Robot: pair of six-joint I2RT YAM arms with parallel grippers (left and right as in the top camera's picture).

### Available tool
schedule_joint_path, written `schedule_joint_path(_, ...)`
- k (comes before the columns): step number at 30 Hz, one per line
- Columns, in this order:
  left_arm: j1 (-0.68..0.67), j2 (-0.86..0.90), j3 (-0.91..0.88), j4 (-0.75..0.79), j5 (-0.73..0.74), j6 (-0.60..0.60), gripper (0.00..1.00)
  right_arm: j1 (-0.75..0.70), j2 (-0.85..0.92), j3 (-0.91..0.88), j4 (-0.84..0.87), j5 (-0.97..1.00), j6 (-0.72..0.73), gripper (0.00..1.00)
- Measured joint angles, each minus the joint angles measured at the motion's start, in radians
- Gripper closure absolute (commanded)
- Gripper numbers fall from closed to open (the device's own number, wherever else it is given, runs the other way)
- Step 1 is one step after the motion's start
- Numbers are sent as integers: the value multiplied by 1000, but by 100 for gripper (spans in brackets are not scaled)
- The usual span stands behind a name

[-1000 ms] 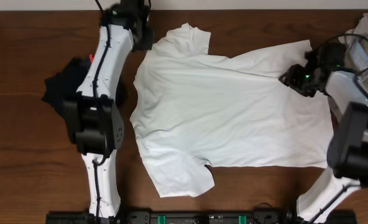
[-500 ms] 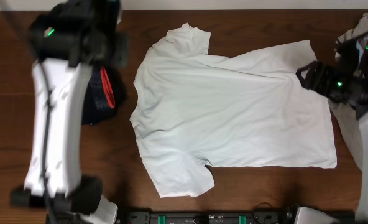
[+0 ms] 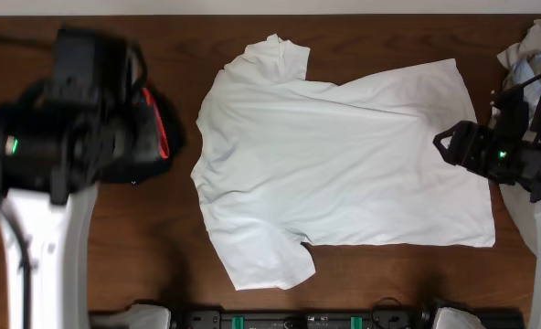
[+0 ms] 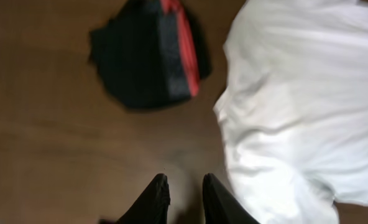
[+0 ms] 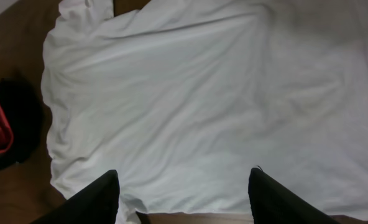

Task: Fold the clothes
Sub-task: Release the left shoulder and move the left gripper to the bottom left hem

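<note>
On dark wood table (image 3: pixel 389 37) — soft white T-shirt (image 3: pixel 344 155), flat; black garment (image 4: pixel 140 68), crumpled

In the overhead view the left arm (image 3: pixel 60 137) is smeared with blur and covers most of the black garment (image 3: pixel 161 132) left of the white T-shirt (image 3: pixel 344 164); only its red-banded edge shows. Right of the T-shirt, a crumpled pale garment (image 3: pixel 531 41) is cut by the picture's edge and partly covered by the right arm (image 3: pixel 526 155). The left wrist view is soft throughout; the left gripper (image 4: pixel 185 183) runs off its bottom edge, the T-shirt off its right
</note>
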Motion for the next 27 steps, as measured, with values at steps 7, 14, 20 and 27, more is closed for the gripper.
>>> schedule_joint_path(7, 0, -252, -380, 18, 10, -101, 71, 0, 0, 0, -11, 2, -16, 34)
schedule_joint_path(14, 0, -295, -815, 239, 258, -192, 70, 0, 0, 0, -18, 30, -20, 32)
schedule_joint_path(20, 0, -278, -1172, 447, 492, -261, 70, 0, 0, 0, -53, 91, -20, 32)
schedule_joint_path(27, -34, -271, -1379, 603, 624, -345, 66, 0, 0, -3, -60, 124, -20, 32)
